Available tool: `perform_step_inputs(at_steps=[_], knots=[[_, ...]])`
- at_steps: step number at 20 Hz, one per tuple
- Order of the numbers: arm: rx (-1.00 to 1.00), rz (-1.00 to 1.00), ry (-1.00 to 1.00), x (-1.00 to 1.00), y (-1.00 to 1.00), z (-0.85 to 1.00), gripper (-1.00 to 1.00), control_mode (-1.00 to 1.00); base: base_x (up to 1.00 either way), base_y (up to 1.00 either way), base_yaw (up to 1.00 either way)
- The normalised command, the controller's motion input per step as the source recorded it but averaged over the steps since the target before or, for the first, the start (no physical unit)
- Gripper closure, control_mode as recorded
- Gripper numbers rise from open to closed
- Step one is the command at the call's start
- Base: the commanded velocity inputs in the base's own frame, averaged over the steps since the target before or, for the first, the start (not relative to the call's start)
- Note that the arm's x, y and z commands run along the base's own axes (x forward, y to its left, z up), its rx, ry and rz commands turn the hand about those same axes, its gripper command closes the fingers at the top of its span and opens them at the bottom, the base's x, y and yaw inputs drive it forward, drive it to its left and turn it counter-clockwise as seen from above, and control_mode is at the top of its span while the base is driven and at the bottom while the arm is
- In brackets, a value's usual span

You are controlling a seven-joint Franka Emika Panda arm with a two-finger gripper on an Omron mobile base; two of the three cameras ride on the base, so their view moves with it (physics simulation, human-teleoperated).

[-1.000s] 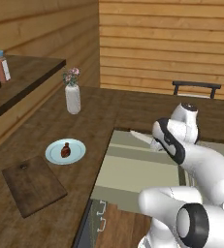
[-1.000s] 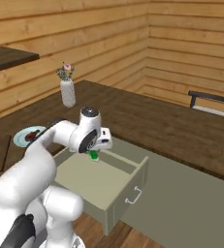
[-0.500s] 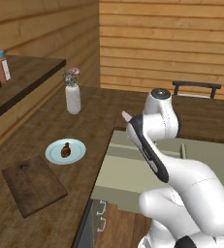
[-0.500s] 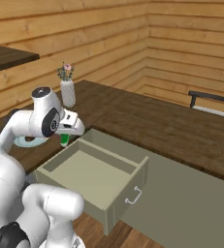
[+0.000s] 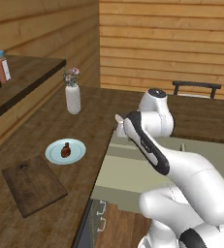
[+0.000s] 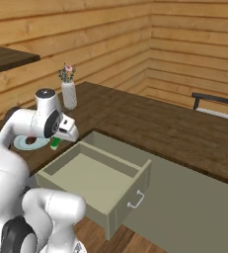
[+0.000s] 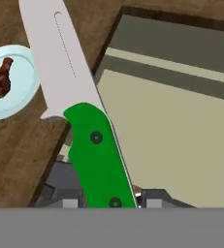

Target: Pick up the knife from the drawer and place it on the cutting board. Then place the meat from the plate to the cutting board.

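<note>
Now my gripper (image 7: 106,203) is clamped on the knife (image 7: 84,126) by its green handle, blade pointing away from the hand toward the counter. A second ago the hand was low over the drawer (image 6: 93,175); since then the arm has swung up and left, and the knife now rides clear of the drawer, above its left edge where it meets the counter (image 5: 45,121). From the right base camera I see the green handle poking out under the hand (image 6: 61,133), with the plate (image 6: 29,143) just behind it. So the pick is done, and I judge we are mid-carry.

Looking outward: the plate with the meat (image 5: 65,149) sits between my hand and the cutting board (image 5: 33,184), which lies further left, near the counter's front edge. I still have to pass over the plate to reach the board, so height matters. The drawer stands open and empty.
</note>
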Motion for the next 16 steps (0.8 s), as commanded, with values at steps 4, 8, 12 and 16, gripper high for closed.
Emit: perform_step_inputs(at_steps=[4, 8, 12, 16], knots=[[0.12, 0.05, 0.12, 0.40, 1.00, 0.00, 1.00, -1.00, 0.00, 0.00, 0.00], [0.07, 0.10, 0.07, 0.10, 1.00, -0.13, 1.00, -1.00, 0.00, 0.00, 0.00], [0.00, 0.10, 0.00, 0.00, 1.00, -0.09, 1.00, -1.00, 0.00, 0.00, 0.00], [-0.07, 0.13, 0.00, -0.07, 1.00, -0.07, 1.00, -1.00, 0.00, 0.00, 0.00]])
